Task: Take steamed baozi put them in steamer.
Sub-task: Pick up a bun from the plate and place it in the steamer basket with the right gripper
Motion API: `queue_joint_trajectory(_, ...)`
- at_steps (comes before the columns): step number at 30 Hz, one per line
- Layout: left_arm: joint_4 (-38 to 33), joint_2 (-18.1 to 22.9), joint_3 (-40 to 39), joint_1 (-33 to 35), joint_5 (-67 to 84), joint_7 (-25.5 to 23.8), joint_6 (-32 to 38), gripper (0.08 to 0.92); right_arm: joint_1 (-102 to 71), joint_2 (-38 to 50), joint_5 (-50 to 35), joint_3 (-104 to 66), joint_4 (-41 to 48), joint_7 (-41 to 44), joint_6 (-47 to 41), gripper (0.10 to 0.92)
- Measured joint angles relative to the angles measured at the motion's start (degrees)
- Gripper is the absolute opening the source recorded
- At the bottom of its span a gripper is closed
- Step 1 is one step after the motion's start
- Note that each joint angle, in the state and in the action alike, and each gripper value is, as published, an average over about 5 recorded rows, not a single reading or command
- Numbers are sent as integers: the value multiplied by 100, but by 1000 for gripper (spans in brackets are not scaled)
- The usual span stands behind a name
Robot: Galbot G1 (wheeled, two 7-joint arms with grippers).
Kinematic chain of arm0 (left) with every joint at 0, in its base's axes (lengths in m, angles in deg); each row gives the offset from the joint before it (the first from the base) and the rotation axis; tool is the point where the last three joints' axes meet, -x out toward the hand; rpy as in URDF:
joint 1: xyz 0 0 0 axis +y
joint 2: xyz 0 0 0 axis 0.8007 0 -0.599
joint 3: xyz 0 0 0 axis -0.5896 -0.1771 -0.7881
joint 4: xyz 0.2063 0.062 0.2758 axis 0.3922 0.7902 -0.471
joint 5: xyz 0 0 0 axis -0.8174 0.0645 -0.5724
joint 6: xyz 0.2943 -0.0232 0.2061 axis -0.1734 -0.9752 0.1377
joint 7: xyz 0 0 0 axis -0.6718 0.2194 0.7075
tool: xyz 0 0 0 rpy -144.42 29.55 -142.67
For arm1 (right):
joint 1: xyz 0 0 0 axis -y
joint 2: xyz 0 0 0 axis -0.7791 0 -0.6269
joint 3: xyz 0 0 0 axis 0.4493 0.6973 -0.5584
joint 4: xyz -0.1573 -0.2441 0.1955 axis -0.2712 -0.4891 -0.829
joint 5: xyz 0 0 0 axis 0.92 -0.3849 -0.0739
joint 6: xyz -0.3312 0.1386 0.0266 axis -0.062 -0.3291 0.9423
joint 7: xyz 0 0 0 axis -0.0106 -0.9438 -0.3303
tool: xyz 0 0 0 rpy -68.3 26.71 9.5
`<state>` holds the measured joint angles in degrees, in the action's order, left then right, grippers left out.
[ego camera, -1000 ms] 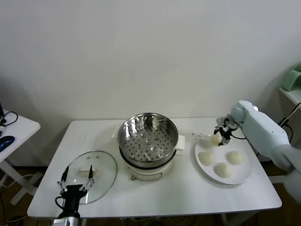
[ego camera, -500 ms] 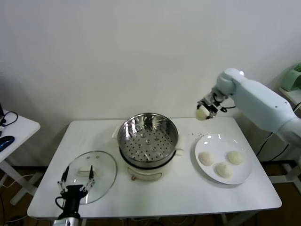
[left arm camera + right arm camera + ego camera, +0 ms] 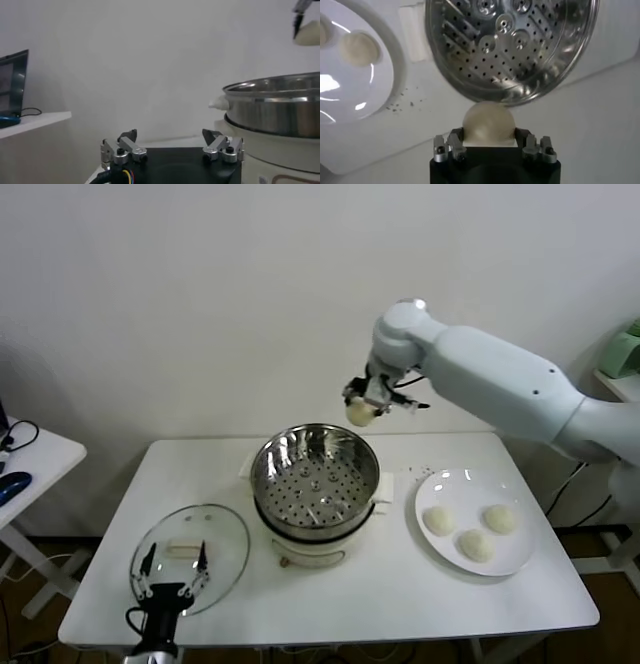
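My right gripper [image 3: 362,406] hangs in the air just behind the far right rim of the steamer [image 3: 314,477], shut on one steamed baozi [image 3: 359,412]. From the right wrist that off-white bun [image 3: 488,124] sits between the fingers, with the steamer's perforated floor [image 3: 512,42] below it. Three more baozi [image 3: 439,519] [image 3: 500,518] [image 3: 475,545] lie on the white plate [image 3: 455,482] to the steamer's right. Nothing lies in the steamer. My left gripper [image 3: 172,567] stays low at the table's front left over the glass lid, open and empty; its fingers [image 3: 127,143] stand apart.
A round glass lid [image 3: 225,533] lies flat on the table left of the steamer. The steamer stands on a cream-white base [image 3: 310,549]. A side table [image 3: 30,454] with a blue object stands at far left. A wall rises close behind the table.
My right gripper lifted one baozi off the plate and carried it up and leftward to the steamer's far rim. Three baozi stay on the plate. The left gripper shifted slightly.
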<state>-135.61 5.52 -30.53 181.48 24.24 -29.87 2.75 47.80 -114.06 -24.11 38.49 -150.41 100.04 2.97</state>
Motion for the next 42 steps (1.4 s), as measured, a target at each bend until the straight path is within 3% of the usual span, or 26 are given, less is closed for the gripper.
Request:
queue_joint_trajectory(11,-98,-36,-9,-76,-29,1,-77,823,-464,-718,697,116,371,-67,320,662)
queue_joint_trajectory(42,-87,-120,39,-90,457,20,-303,823,-1234,-1340,1665,-90,1330,-290,722,683)
